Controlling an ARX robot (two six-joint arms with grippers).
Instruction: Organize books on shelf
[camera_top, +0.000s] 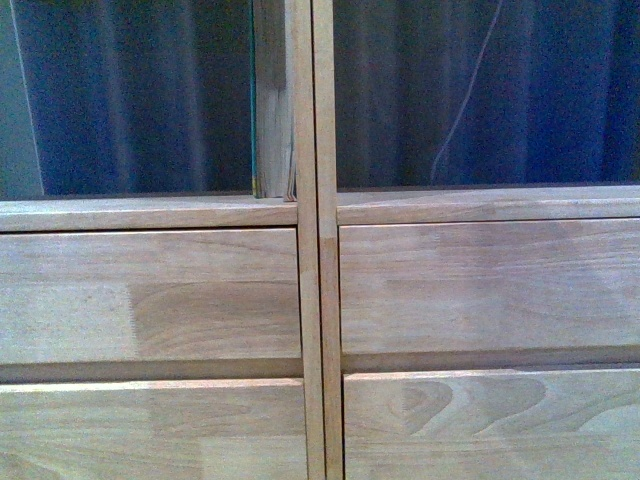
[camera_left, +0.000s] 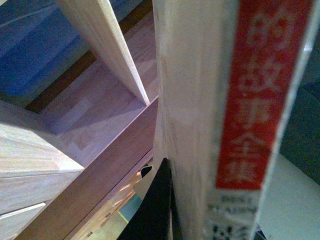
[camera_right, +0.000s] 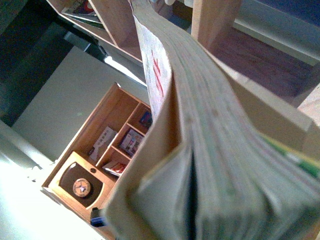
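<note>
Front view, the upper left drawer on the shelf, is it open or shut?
Shut. The upper left drawer front sits flush with the shelf frame, with no interior showing.

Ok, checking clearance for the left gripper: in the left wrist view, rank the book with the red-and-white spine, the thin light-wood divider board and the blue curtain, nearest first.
1. The book with the red-and-white spine: close beside the left gripper.
2. The thin light-wood divider board: deeper inside the shelf.
3. The blue curtain: farthest, behind the shelf's open back.
</note>
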